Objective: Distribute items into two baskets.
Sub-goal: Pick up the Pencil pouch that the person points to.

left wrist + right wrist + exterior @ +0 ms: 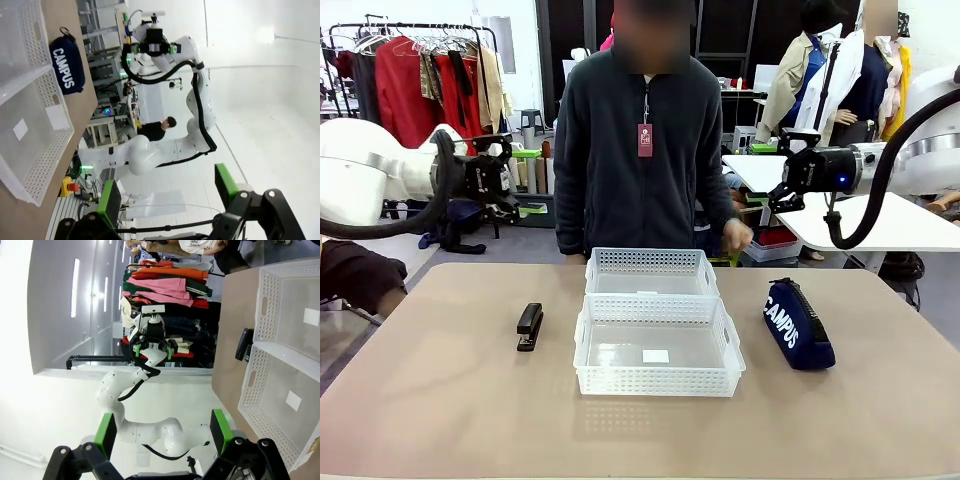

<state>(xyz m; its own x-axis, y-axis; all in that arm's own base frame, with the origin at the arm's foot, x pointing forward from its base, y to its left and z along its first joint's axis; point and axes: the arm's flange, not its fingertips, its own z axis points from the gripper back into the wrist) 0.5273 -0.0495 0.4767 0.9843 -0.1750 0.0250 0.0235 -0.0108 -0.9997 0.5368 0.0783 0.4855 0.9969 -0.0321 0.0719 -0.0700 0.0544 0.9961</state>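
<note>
On table [440, 400]: stapler [529, 327] nearer left gripper [510, 186], pouch [798, 325] nearer right gripper [780, 170].

pouch [798, 325]: we see navy blue with white "CAMPUS" letters
stapler [529, 326]: black
near basket [658, 381]: translucent white, latticed holes
far basket [650, 262]: we see the same
table [440, 400]: tan

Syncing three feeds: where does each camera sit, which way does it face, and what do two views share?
Front view: fixed between the arms, looking across the table at the person; left gripper and right gripper open.
Left wrist view: on the left wrist, rolled sideways, facing over the larger basket and pouch toward the right arm; own fingers at bottom.
Right wrist view: on the right wrist, rolled, facing past the stapler toward the left arm; own fingers at bottom.
Shared: both wrist views show the larger basket.
</note>
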